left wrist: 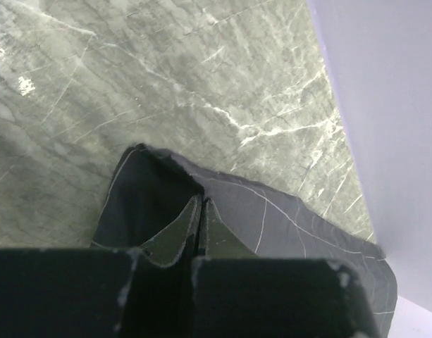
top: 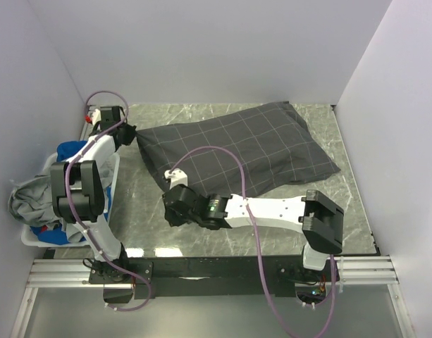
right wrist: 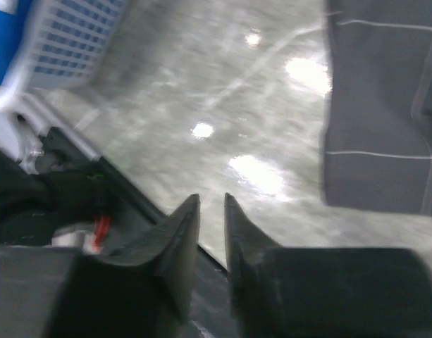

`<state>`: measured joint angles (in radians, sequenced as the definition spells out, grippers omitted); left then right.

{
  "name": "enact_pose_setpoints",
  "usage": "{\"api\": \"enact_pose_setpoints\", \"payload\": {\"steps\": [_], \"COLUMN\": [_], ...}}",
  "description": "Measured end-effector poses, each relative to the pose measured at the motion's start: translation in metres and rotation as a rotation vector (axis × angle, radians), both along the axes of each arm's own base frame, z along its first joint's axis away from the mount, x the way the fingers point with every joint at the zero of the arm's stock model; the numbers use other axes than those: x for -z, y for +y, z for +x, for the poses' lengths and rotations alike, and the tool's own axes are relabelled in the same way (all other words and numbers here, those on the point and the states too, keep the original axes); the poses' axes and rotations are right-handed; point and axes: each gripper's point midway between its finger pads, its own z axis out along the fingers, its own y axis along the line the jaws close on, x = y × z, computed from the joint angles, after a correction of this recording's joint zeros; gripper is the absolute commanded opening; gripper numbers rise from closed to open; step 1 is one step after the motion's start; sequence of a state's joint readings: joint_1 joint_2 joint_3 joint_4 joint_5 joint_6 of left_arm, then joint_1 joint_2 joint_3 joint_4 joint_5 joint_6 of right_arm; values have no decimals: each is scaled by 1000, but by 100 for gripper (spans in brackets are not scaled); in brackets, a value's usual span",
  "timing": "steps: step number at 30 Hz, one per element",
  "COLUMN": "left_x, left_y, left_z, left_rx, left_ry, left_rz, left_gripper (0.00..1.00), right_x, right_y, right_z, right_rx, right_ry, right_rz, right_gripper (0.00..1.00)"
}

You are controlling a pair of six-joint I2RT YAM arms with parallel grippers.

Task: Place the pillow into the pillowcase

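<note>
Stretching forward, left end effector (left wrist: 202, 210) pinches pillowcase (top: 251, 151) corner.

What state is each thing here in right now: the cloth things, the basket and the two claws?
pillowcase: plump, lying on the table, one corner pinched.
pillow: not visible; probably inside the pillowcase.
left gripper: jaws shut on the pillowcase corner.
right gripper: jaws slightly apart, holding nothing.
basket: holding laundry.
grey garment: draped over the basket's rim.
</note>
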<state>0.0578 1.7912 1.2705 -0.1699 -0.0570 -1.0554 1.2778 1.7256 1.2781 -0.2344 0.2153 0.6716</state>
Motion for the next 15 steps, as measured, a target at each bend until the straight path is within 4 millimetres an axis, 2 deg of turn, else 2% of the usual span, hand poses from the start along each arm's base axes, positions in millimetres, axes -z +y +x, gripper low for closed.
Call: {"api": "enact_pose_setpoints", "payload": {"steps": [2, 4, 7, 10, 12, 15], "left_x": [2, 5, 8, 8, 8, 9], "left_y": [0, 0, -1, -1, -2, -2], "left_z": [-1, -2, -2, -2, -2, -2], "left_rx": [1, 5, 10, 12, 15, 21], "left_ry": [5, 12, 18, 17, 17, 21], "left_rz": [1, 3, 0, -2, -4, -2], "left_gripper": [1, 1, 1, 1, 1, 1], "right_x": [8, 25, 60, 98, 117, 115], "right_y": [-8, -21, -39, -49, -56, -49], "right_z": [3, 5, 9, 13, 16, 26], "right_rx": [10, 19, 11, -12, -25, -20], "right_ry": [-15, -33, -54, -70, -76, -113], "right_rz": [-37, -99, -212, -331, -396, -402], "right_gripper": [56, 58, 66, 67, 64, 43]}}
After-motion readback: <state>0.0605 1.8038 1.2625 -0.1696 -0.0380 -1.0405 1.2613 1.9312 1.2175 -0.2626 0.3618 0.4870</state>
